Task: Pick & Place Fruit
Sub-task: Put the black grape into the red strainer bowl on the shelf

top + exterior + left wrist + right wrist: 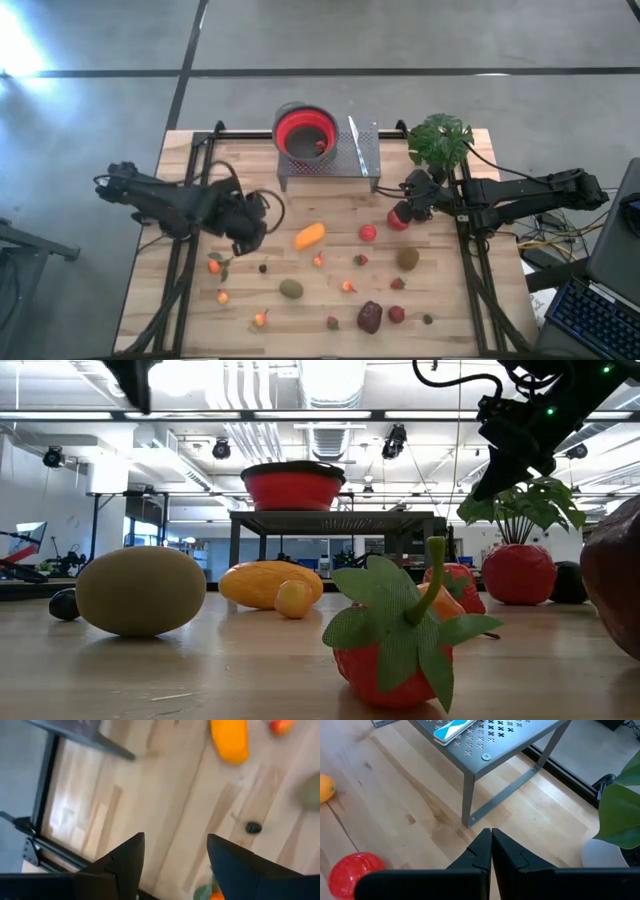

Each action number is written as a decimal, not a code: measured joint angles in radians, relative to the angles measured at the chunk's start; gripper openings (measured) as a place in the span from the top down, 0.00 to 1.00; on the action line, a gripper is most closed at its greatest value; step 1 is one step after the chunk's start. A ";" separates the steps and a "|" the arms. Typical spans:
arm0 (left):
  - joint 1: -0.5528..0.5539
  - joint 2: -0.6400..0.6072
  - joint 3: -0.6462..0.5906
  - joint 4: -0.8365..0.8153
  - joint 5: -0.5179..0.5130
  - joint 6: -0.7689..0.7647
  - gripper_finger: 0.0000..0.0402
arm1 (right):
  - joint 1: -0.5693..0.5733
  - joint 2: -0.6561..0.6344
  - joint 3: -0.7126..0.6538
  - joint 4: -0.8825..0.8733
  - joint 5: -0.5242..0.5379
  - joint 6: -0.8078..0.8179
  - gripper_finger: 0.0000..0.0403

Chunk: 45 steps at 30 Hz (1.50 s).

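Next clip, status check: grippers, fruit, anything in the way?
Left gripper jaws open, empty, above bare wood near the orange fruit. Right gripper jaws shut, empty, beside the rack. Fruit scattered; one piece in the red bowl. Nothing blocking.

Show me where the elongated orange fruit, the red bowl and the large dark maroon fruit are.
elongated orange fruit (310, 236): high view, middle of its body.
red bowl (288, 128): high view, left inner wall.
large dark maroon fruit (370, 317): high view, centre of its top.
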 joint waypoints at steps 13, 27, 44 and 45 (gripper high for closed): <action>-0.124 0.004 -0.310 0.394 0.086 -0.158 0.45 | 0.000 0.000 0.000 0.002 0.000 0.000 0.98; -0.167 0.025 -0.497 0.675 0.137 -0.527 0.45 | 0.000 0.000 -0.005 0.003 0.000 0.000 0.98; -0.190 0.243 -0.461 0.687 0.212 -0.617 0.45 | 0.000 0.000 -0.007 0.006 0.000 0.000 0.98; -0.190 0.249 -0.461 0.687 0.211 -0.620 0.45 | 0.000 0.000 -0.007 0.006 0.000 0.000 0.98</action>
